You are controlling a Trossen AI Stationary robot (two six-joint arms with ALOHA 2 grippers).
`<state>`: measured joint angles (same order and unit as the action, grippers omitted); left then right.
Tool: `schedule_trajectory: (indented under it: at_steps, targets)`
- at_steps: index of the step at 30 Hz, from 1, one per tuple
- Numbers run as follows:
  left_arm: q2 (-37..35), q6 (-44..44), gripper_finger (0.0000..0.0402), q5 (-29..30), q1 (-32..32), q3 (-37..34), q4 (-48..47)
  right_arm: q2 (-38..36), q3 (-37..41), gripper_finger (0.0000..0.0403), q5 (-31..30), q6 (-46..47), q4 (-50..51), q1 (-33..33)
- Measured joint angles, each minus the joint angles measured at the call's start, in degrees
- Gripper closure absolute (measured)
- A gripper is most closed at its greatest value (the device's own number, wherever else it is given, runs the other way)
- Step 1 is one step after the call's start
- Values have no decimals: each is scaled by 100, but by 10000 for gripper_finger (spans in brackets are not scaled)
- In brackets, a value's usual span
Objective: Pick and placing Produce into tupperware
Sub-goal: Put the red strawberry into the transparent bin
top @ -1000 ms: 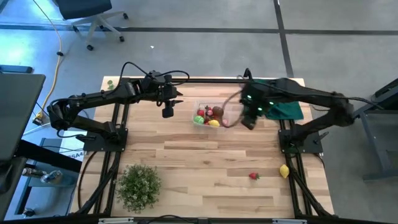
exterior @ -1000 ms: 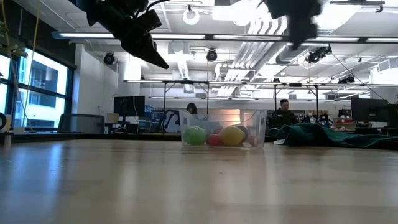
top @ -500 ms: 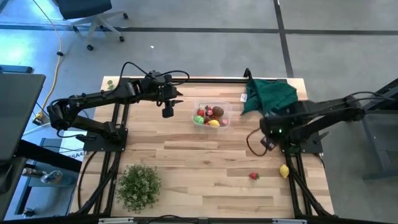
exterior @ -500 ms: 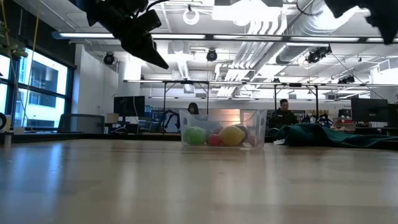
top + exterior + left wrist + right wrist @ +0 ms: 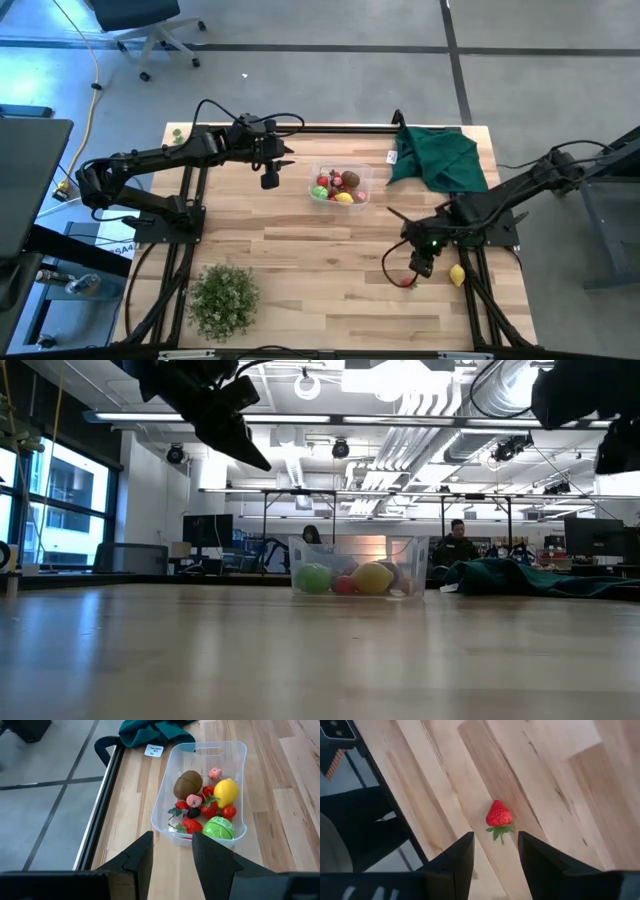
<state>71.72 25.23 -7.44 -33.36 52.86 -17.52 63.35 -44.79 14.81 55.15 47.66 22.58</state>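
Observation:
The clear tupperware [image 5: 340, 185] stands at the table's far middle and holds produce: a brown kiwi [image 5: 188, 783], a yellow lemon [image 5: 225, 791], a green ball [image 5: 218, 827] and small red fruits. My left gripper [image 5: 270, 182] hangs just left of the tub, open, with nothing between its fingers [image 5: 172, 855]. A red strawberry [image 5: 408, 283] lies on the wood near the right front, and a yellow lemon [image 5: 457, 275] lies beside it. My right gripper [image 5: 420, 268] hovers open above the strawberry [image 5: 498, 814], pointing steeply down and touching nothing.
A dark green cloth [image 5: 440, 155] lies at the far right corner, with a small white tag [image 5: 154, 750] by it. A bushy green plant [image 5: 222, 298] stands at the near left. Bare wood stretches between the tub and the near edge. People sit in the room beyond [image 5: 457, 540].
My right gripper has swung from the tub's right end toward the table's near right, sinking and tipping more steeply downward, and now hangs over the strawberry. Its fingers have kept the same gap. The produce and the tub have not moved.

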Motion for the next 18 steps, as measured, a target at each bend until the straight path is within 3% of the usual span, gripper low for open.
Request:
schedule_trajectory:
  at_steps: [9,18]
  targets:
    - [0,-1,277,2,0,0,2,2,775,260,-45,-427,-1050,253]
    - [0,-1,277,2,1,0,0,416,741,260,-1112,-971,-1598,893]
